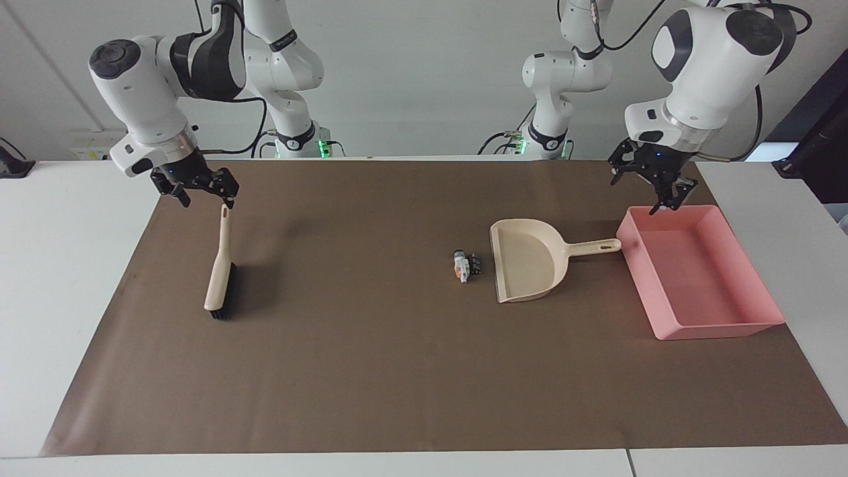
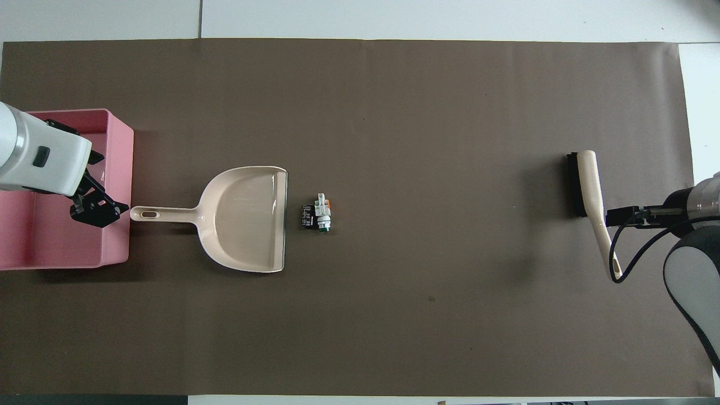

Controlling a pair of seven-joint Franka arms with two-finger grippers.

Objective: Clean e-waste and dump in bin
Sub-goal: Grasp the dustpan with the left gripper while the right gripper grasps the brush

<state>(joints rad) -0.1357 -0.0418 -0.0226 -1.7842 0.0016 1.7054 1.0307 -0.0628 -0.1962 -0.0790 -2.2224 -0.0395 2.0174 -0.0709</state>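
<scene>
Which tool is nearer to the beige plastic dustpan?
Left. The left tool hangs over the pink tray's rim, by the dustpan's handle; the right tool is above the brush.

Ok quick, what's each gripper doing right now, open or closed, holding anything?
Left gripper: open, empty, over the bin edge.
Right gripper: open, empty, above the brush handle.

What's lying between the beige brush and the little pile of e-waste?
Nothing: only bare brown mat separates the beige brush from the e-waste, clearest in the overhead view.
</scene>
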